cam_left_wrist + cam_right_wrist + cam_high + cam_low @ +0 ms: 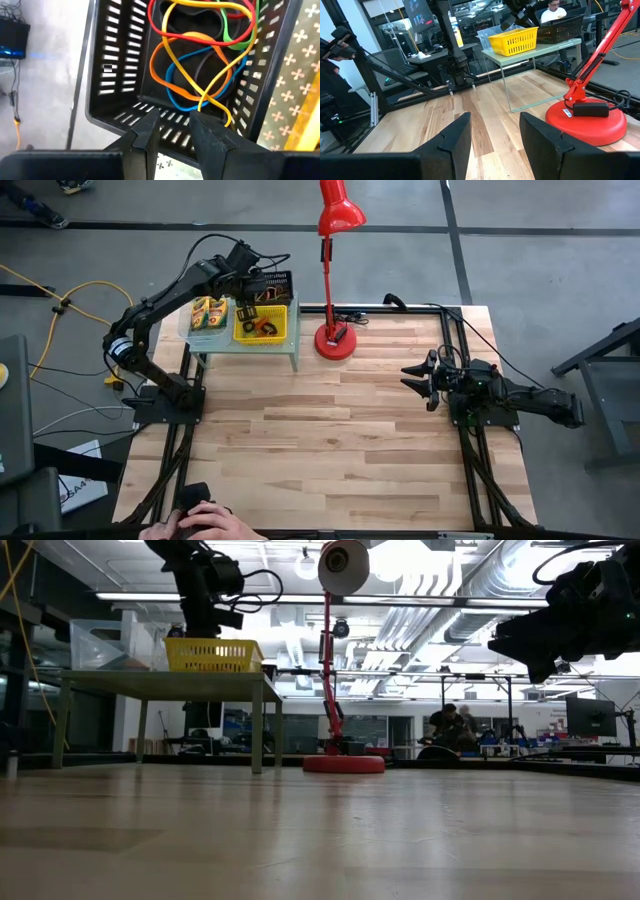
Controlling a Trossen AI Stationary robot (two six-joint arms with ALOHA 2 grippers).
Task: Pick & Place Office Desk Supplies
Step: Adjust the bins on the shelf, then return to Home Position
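Overhead, left claw (247, 302) hovers above the black-mesh bin (272, 288) on the rack (243, 340); right claw (418, 377) waits spread over the surface (330, 440). Wrist view shows coloured loops (200, 55) inside that bin, one yellow strand (212, 102) trailing beyond narrowly parted fingers (150, 132).

Yellow bin (212, 655) atop green rack (165, 686)

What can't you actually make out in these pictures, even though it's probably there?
- Low view: the contents of the yellow bin; its walls hide them.
- High view: the black bin is mostly covered by the left gripper.
- Left wrist view: the coloured loops run off the picture's edge.
- High view: the print on the crayon boxes is too small to read.
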